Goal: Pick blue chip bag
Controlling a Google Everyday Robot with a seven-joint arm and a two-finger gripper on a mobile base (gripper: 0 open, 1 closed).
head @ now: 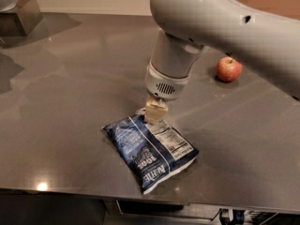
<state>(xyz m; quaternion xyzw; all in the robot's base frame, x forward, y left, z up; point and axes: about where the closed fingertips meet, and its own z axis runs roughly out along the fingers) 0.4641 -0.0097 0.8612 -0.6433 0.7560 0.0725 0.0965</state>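
Note:
The blue chip bag (149,150) is dark blue with a white nutrition panel and white lettering. It lies near the front edge of the grey table (70,93). My gripper (155,111) hangs straight down from the big white arm (211,22) and is shut on the bag's far sealed edge. That edge is pulled up a little to the cream fingers (155,110). The bag's near end still rests on the table.
A red apple (228,69) sits on the table behind and to the right of the arm. A dark block with a pale bowl on it (18,13) stands at the far left corner. The table's front edge runs just below the bag.

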